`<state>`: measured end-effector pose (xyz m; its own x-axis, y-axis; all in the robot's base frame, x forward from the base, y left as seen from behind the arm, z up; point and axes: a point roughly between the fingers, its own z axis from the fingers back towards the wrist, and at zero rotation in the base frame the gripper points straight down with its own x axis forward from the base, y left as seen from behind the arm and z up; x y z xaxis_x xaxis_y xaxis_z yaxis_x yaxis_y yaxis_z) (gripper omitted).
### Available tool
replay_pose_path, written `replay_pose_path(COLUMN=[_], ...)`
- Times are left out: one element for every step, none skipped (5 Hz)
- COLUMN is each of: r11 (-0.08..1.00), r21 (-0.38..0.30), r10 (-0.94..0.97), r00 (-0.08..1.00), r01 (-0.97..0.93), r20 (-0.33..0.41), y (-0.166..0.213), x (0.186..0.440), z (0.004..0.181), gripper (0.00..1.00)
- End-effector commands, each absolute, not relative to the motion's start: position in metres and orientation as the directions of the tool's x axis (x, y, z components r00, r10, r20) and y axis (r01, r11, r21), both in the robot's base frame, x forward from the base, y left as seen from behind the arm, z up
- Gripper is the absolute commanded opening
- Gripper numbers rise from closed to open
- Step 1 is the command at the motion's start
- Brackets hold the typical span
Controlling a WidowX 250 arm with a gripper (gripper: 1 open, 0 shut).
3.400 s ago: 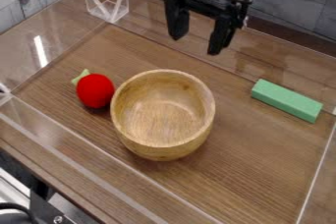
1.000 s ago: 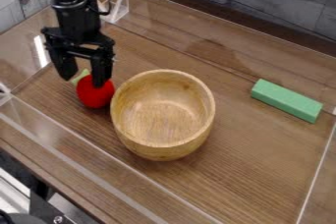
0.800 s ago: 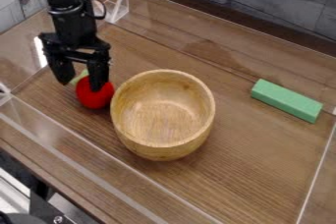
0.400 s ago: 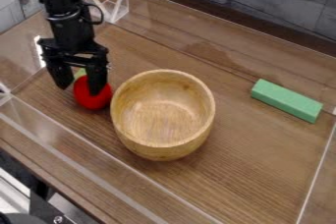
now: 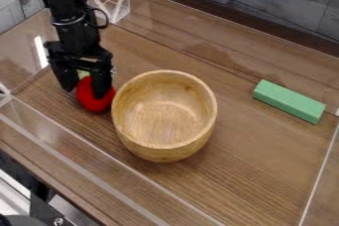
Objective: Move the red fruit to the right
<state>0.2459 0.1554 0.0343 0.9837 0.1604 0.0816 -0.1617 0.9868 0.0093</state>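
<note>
red fruit (image 5: 94, 95) | gripper (image 5: 82, 79) astride | wooden bowl (image 5: 165, 113) touching, right | green block (image 5: 288, 100) beyond

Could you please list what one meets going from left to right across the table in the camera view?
Red fruit with the hand over it → wooden bowl → green block.

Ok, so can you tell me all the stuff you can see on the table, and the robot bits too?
red fruit: one, bright red, left side, just left of the bowl, under the gripper
wooden bowl: one, light wood, middle of the table, empty
green block: one, flat, green, right side
clear plastic walls: see-through, around the table edges
table: one, brown wood
gripper: one, black, fingers down on either side of the red fruit, not clearly closed
</note>
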Motion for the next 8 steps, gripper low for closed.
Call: replay_pose_path(r11=[0.986, 0.983, 0.979, 0.975, 0.977, 0.979, 0.982, 0.986], r21=[0.025, 0.026, 0.028, 0.028, 0.026, 0.023, 0.017, 0.014], r10=[0.161, 0.179, 0.197, 0.216, 0.207, 0.198, 0.182, 0.165], r00=[0.981, 0.977, 0.973, 0.969, 0.971, 0.973, 0.975, 0.978], r01=[-0.165, -0.183, -0.202, -0.221, -0.211, -0.202, -0.186, -0.168], r20=[0.112, 0.12, 0.118, 0.117, 0.119, 0.122, 0.126, 0.126], y=[0.174, 0.192, 0.182, 0.173, 0.187, 0.2, 0.209, 0.218], x=[0.252, 0.255, 0.25, 0.244, 0.248, 0.252, 0.253, 0.253], z=[0.044, 0.05, 0.046, 0.043, 0.033, 0.024, 0.029, 0.03], gripper=[1.0, 1.0, 0.0, 0.0, 0.0, 0.0, 0.0, 0.0])
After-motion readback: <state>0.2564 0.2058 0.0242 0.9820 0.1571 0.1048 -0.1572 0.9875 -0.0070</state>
